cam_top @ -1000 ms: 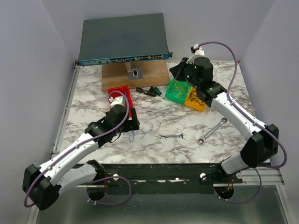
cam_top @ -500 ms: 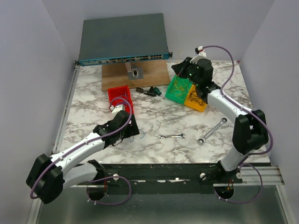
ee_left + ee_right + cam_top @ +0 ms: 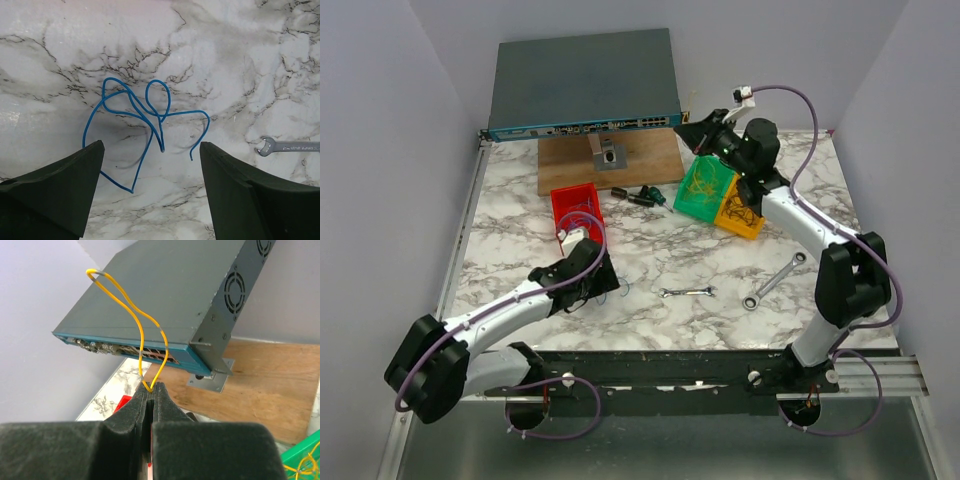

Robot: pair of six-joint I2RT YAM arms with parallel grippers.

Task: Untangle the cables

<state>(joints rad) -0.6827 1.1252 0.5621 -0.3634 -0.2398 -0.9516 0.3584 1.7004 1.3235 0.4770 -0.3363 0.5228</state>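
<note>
On the marble table [image 3: 240, 60], blue cable [image 3: 145, 120] looped flat, long axis crosswise between the parted fingers of the left claw [image 3: 150, 147], yellow cable [image 3: 141, 340] pinched in the right claw [image 3: 151, 387], 1 narrow loop pointing out past the fingertips.

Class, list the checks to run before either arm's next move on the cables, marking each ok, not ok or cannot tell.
1. Left gripper open: ok.
2. Blue cable lies on the table between its jaws: ok.
3. Wrench apart from blue cable: ok.
4. Right gripper shut on yellow cable: ok.
5. Yellow cable's loop free in the air: ok.
6. Yellow cable's lower end free below the jaws: cannot tell.
</note>
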